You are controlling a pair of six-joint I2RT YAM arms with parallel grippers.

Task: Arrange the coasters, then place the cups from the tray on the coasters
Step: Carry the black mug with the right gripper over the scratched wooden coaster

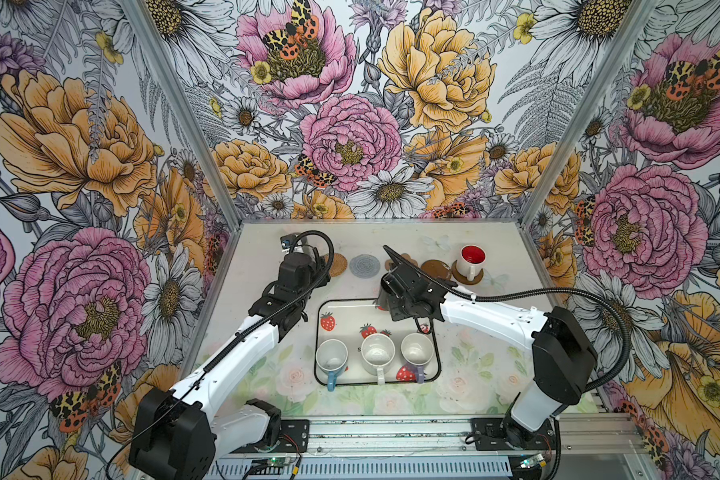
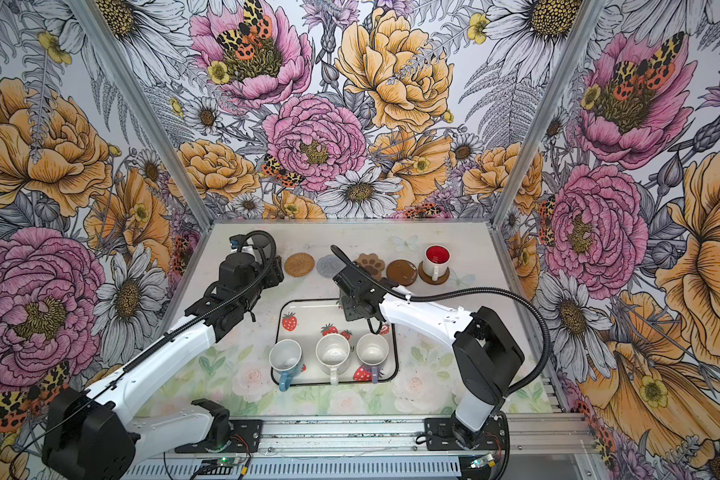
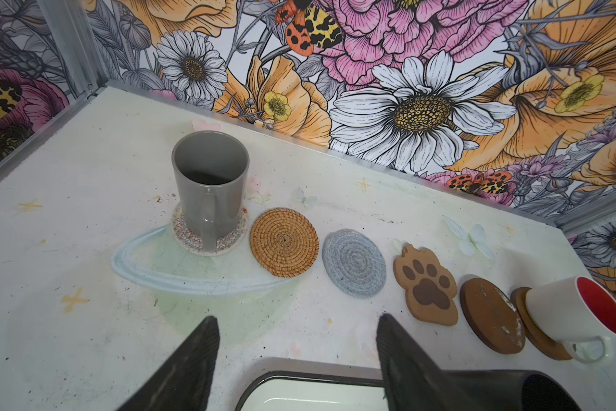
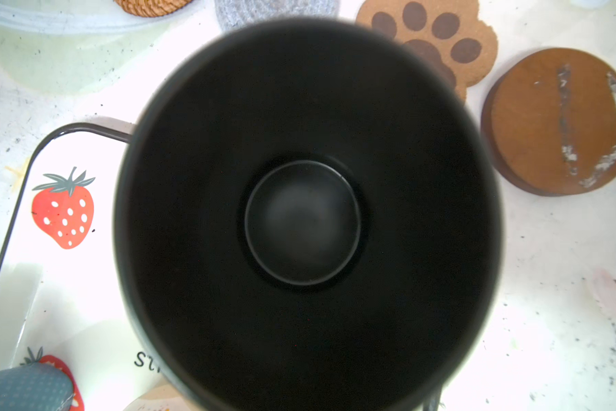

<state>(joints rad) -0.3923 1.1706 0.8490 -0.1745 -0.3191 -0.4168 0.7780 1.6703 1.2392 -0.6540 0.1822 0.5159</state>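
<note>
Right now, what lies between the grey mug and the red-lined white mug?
In the left wrist view, four in a row, all bare: rattan coaster, grey woven coaster, paw-shaped coaster, brown disc coaster.

bright even light, soft shadows — rim of the black cup (image 4: 303, 220) blurred, wrist views warped.

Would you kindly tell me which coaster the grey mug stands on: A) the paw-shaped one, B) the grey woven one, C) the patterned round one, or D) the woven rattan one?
C: in the left wrist view the grey mug stands on the patterned round coaster, next to the bare rattan coaster.
</note>
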